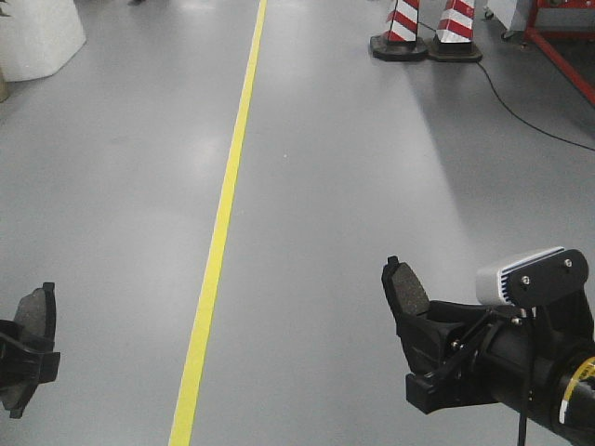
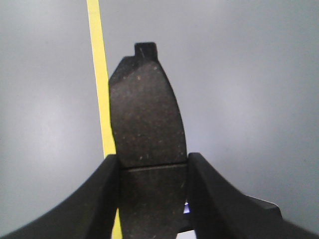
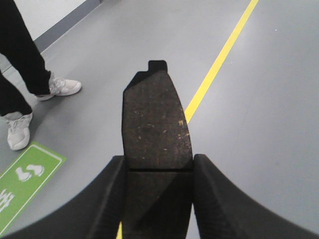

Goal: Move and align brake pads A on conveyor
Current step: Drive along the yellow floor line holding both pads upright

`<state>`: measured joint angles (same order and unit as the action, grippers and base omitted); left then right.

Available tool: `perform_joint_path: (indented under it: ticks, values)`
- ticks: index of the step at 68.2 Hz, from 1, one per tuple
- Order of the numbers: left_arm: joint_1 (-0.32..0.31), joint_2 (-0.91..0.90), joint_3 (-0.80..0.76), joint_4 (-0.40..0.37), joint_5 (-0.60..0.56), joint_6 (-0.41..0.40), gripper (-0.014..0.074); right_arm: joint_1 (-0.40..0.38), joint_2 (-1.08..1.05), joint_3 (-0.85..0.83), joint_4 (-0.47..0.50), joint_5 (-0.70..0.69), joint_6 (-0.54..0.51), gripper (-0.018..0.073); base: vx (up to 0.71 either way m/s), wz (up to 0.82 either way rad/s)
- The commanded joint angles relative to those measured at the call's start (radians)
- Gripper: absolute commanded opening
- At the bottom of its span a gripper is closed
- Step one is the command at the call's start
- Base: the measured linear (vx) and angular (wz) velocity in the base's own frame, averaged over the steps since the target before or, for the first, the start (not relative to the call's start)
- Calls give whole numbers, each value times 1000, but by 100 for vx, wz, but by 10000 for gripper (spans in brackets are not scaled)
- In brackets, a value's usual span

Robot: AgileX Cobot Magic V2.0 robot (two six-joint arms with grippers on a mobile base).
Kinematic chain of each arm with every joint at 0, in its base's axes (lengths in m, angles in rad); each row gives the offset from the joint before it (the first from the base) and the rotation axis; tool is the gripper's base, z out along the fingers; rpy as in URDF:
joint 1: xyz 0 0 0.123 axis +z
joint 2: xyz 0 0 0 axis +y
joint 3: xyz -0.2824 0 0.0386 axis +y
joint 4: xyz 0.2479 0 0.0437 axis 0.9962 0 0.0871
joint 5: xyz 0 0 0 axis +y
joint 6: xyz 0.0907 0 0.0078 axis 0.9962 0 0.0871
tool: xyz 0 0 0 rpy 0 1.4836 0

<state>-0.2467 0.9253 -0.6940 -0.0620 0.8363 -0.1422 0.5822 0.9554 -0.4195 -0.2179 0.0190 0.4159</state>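
Brake pad in each set of fingers, both held above bare floor. Left fingers [image 2: 94, 199]: two broad, matte black prongs curving inward, closed tight on the lower part of the left brake pad [image 2: 147, 119], touching its two long edges at and below the thin centre groove. Flat curved-oblong shape, dark grey, grainy face with pale flecks, chamfered corners beyond the fingertips, small square tab of dark backing plate at the far end. Right fingers [image 3: 219, 199]: same black moulded form, finely ribbed on the inner faces, likewise clamped on the right brake pad [image 3: 157, 119] at its groove, upper half clear of the fingertips. Browner, coarser grit here, yellowish specks, square tab at the far tip. From the front view, the two sets of fingers well apart, each pad sticking up past the fingertips, a ribbed silver-white camera housing [image 1: 530, 274] just behind the right fingers. Beneath both, smooth grey floor [image 1: 372, 167] with a soft sheen, a straight yellow line [image 1: 223, 214] passing between the two sets of fingers. Far ahead of the right fingers, two red-and-white striped cones [image 1: 456, 23] on black bases, a thin black cable [image 1: 521, 111] trailing away. Left of the right fingers in the wrist view, white trainers [image 3: 62, 87] under black trouser legs [image 3: 20, 50], and a green floor sign [image 3: 27, 179] with white footprints.
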Motion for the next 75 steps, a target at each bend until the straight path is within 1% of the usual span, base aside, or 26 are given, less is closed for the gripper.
perform_joint_path:
  ticks: [1,41,75]
  values:
    - [-4,-13,-22,-7,-63,0,185,-4,-16,-31,-12,-92,-9,67,52,-6]
    - [-4,-13,-22,-7,-63,0,185,-4,-16,-31,-12,-92,-9,67,57,-5]
    - [-4,-13,-22,-7,-64,0,185,-4,-16,-31,-12,-92,-9,67,64,5]
